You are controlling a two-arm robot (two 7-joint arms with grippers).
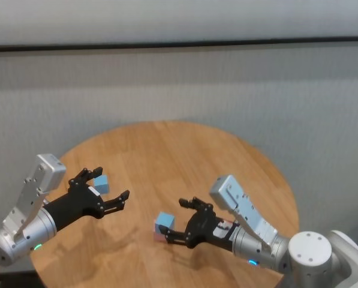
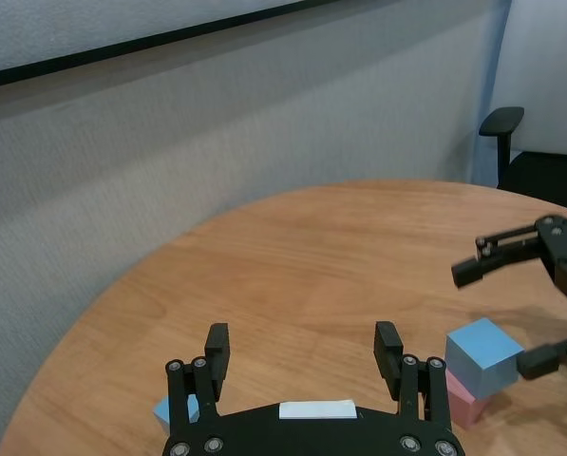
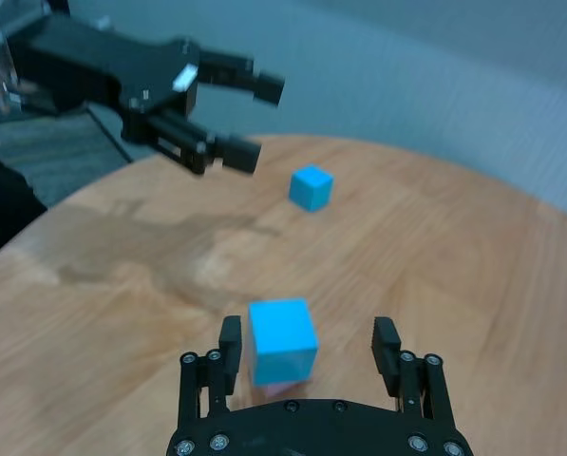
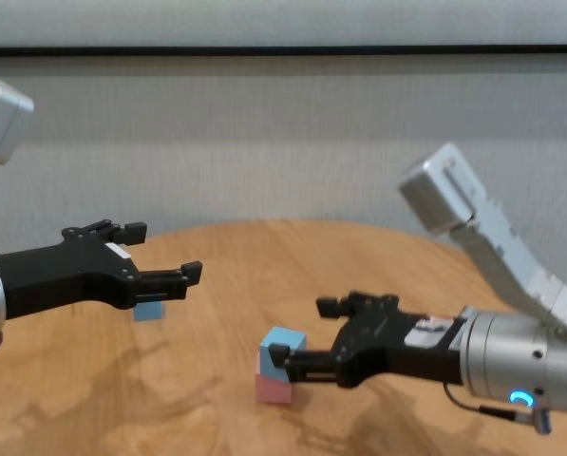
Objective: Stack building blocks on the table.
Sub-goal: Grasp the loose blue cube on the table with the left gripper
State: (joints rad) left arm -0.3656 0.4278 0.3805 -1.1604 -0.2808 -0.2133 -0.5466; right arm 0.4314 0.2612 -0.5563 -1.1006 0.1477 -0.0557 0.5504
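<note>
A light blue block (image 1: 164, 222) rests on a pale pink block (image 1: 159, 236) near the front of the round wooden table (image 1: 167, 150). My right gripper (image 1: 174, 221) is open at the stack, its fingers either side of the top blue block (image 3: 282, 339) with a gap at each finger (image 3: 386, 334). The pink block (image 4: 273, 387) under it stays mostly hidden in the right wrist view. A second blue block (image 1: 101, 183) lies alone at the left. My left gripper (image 1: 111, 183) hovers open just above and beside it, holding nothing.
A grey wall stands behind the table. A black chair armrest (image 2: 501, 122) shows beyond the table's far edge in the left wrist view. Bare wood stretches across the table's middle and back (image 1: 184, 162).
</note>
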